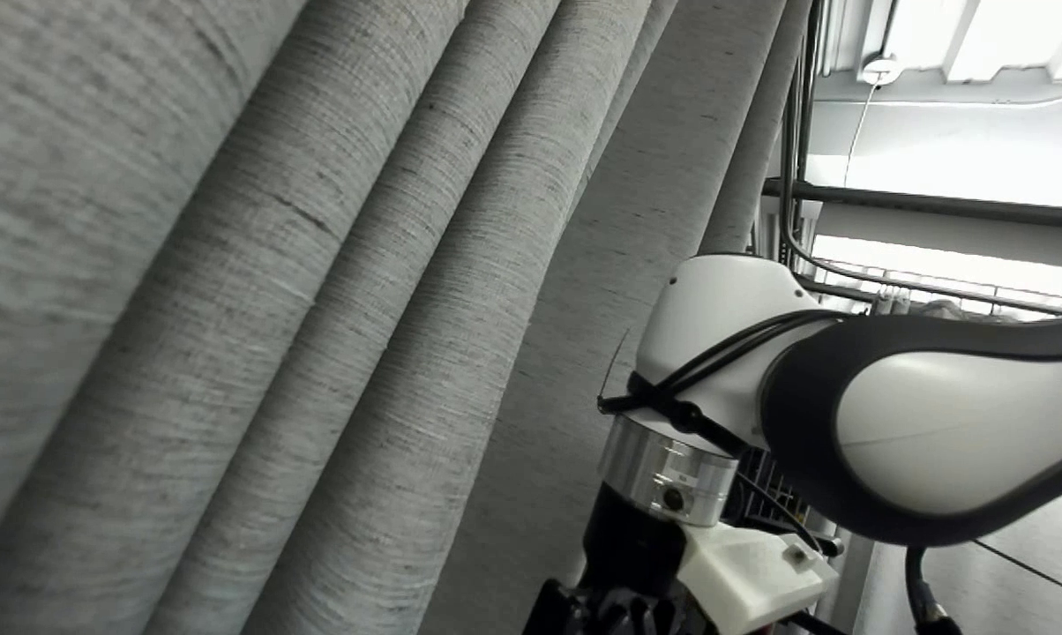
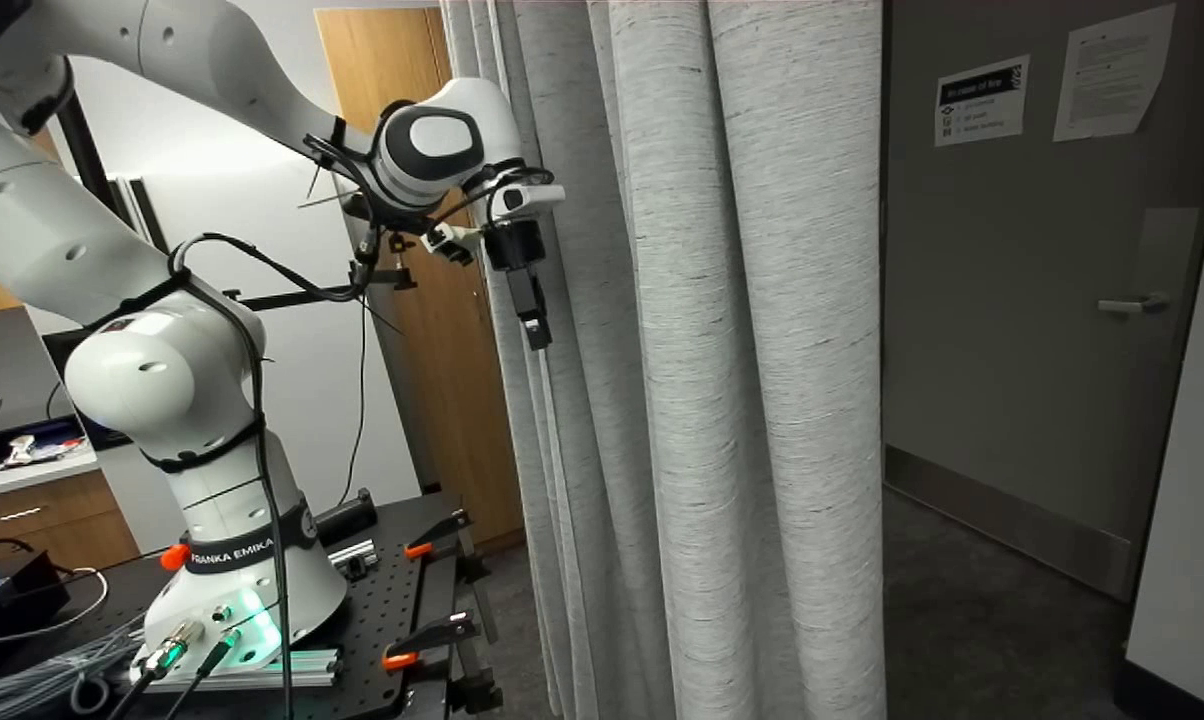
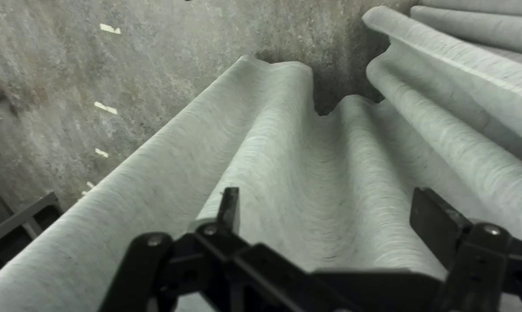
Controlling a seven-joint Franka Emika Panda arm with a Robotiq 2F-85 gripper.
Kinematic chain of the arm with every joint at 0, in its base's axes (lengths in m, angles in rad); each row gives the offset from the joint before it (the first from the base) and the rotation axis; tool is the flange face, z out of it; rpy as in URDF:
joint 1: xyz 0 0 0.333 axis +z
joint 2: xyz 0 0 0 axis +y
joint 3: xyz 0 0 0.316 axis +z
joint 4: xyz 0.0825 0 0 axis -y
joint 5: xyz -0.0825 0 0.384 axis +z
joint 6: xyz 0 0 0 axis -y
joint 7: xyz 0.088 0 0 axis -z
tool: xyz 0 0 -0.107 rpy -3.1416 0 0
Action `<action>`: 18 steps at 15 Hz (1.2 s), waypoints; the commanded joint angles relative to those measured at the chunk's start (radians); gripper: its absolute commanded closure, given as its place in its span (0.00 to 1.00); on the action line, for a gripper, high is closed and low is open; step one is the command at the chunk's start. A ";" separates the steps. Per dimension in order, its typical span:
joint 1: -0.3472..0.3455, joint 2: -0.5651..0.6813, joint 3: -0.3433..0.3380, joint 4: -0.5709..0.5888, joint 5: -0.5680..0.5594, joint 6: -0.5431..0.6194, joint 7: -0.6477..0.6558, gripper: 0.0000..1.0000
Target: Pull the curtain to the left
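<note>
In both exterior views and mid-frame in the wrist view, the light-grey woven curtain [image 2: 690, 400] is hung in long folds. Lower in that frame, the black two-fingered gripper [image 3: 327, 197] is spread wide. Soft, heavy cloth is likely; one raised fold should be pinched.

Light-grey heathered curtain [image 2: 687, 360] in long, deep vertical folds

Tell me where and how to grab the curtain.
I'd pinch the curtain at the narrow fold framed by the open gripper in the wrist view, coming from the robot's side. It bulges as a ridge with a valley beside it and runs lengthwise between the jaws, so closing across it should likely catch cloth. Whether the gripper touches fabric is unclear.
</note>
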 commanded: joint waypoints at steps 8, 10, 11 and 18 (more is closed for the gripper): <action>-0.165 -0.114 -0.002 -0.035 -0.244 0.007 0.123 0.00; -0.165 -0.117 -0.001 -0.036 -0.244 0.007 0.130 0.00; -0.165 -0.117 0.000 -0.036 -0.244 0.007 0.132 0.00; -0.165 -0.118 0.000 -0.036 -0.244 0.007 0.135 0.00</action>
